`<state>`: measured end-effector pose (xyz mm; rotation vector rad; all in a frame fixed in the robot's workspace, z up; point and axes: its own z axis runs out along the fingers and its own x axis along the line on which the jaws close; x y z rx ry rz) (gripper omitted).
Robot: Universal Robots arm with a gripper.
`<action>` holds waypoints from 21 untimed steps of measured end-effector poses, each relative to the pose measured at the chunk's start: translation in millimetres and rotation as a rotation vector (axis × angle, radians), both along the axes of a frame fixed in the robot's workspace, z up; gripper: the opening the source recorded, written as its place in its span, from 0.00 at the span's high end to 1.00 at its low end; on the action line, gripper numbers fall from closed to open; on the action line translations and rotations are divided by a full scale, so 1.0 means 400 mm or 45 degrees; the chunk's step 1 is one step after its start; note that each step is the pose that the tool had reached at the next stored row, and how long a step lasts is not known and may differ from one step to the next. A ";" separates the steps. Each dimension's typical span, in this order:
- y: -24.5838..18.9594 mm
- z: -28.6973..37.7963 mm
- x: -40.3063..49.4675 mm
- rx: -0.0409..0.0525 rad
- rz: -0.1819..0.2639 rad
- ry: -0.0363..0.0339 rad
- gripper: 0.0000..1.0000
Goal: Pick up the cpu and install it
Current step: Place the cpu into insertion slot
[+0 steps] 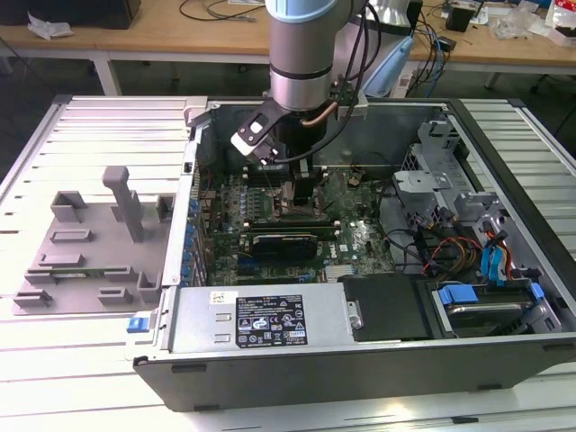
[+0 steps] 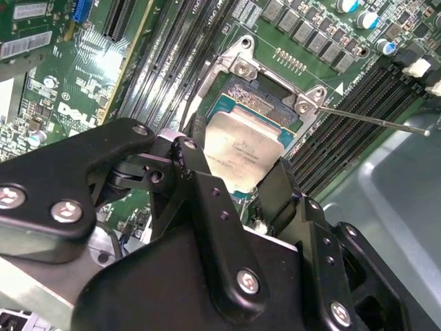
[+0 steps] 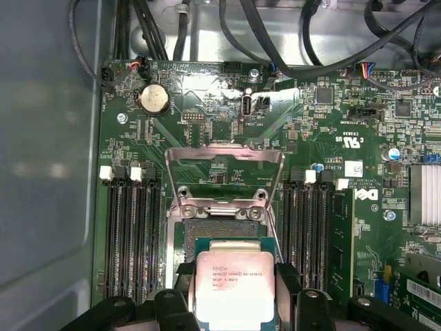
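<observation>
Gripper (image 1: 301, 191) is down inside the open computer case (image 1: 297, 378), directly over the socket (image 3: 219, 227). Its fingers (image 3: 182, 276) are clamped on two opposite edges of the cpu (image 3: 234, 286). The second wrist view agrees: gripper (image 2: 238, 172) pinching the cpu (image 2: 242, 146), silvery metal top facing up.

Cpu position: it overlaps part of the socket (image 2: 260, 103), and a strip of the socket's contact field is uncovered beyond the chip's edge. Cannot tell whether the chip touches the socket or hangs just above it.

Exterior view, left to right:
- grey tray (image 1: 90, 261) is well apart from the socket, toward the exterior view's left, outside the case on the slatted table (image 1: 81, 360).
- gripper and arm stand over the socket.
- drive with blue tabs (image 1: 481, 310) is well apart from the socket, toward the exterior view's right, inside the case.

First wrist view: memory slots (image 3: 131, 234) flank the socket on both sides. The load frame (image 3: 224, 176) stands swung open at the socket edge opposite the cpu. A coin cell (image 3: 154, 98) sits beyond that frame, farther from the socket.
</observation>
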<state>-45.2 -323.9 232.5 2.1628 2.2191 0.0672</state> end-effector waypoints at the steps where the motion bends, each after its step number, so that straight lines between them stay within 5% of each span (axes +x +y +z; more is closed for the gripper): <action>1: 0.000 0.000 0.000 0.000 0.000 -0.0002 0.45; 8: 0.000 -0.008 0.005 0.000 0.000 -0.0002 0.45; 11: 0.000 -0.025 0.006 -0.002 0.000 -0.0003 0.45; 13: 0.000 -0.033 0.006 -0.016 0.000 -0.0002 0.45; 16: 0.002 -0.040 0.006 -0.020 0.000 -0.0002 0.45; 18: 0.015 -0.044 0.006 -0.024 0.000 -0.0002 0.45; 21: 0.018 -0.055 0.006 -0.048 0.000 -0.0001 0.45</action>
